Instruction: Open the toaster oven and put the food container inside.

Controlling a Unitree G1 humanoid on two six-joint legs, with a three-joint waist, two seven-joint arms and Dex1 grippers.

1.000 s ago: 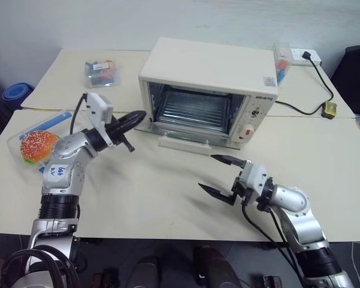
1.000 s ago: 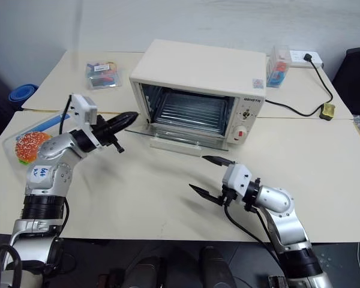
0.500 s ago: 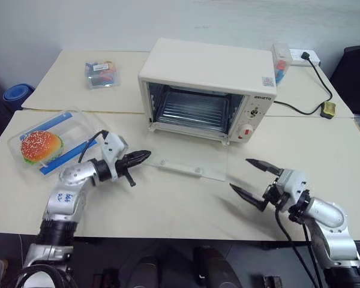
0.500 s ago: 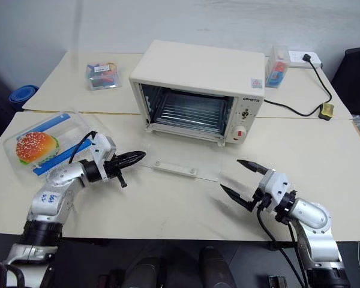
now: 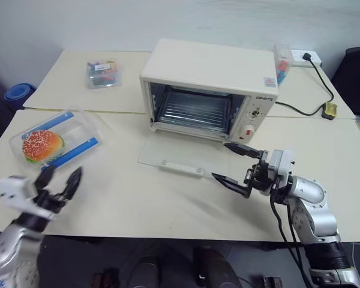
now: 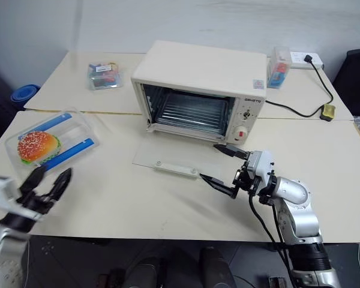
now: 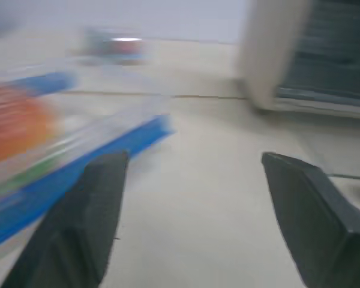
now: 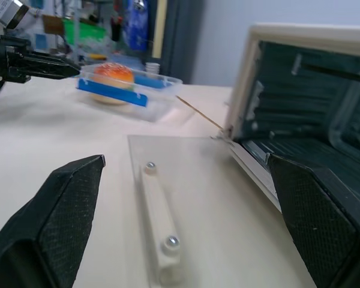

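Note:
The cream toaster oven (image 5: 210, 72) stands at the middle back of the table. Its glass door (image 5: 180, 157) lies flat on the table with the white bar handle up, and the rack inside shows. The food container (image 5: 55, 144), a clear box with blue strips and a sesame-bun burger, rests at the left. My left gripper (image 5: 61, 179) hovers open at the front left edge, just short of the container (image 7: 42, 144). My right gripper (image 5: 221, 161) stands open by the door's right corner, in front of the control panel.
A small clear box of colourful items (image 5: 103, 72) sits at the back left. Another clear box (image 5: 280, 60), a power strip (image 5: 303, 57) and a black cable with a yellow plug (image 5: 330, 109) lie at the back right. A seam runs between the two tables.
My left gripper has drawn back from the door to the front left edge and opened. The door has dropped from part open to flat. My right gripper has shifted left toward the door.

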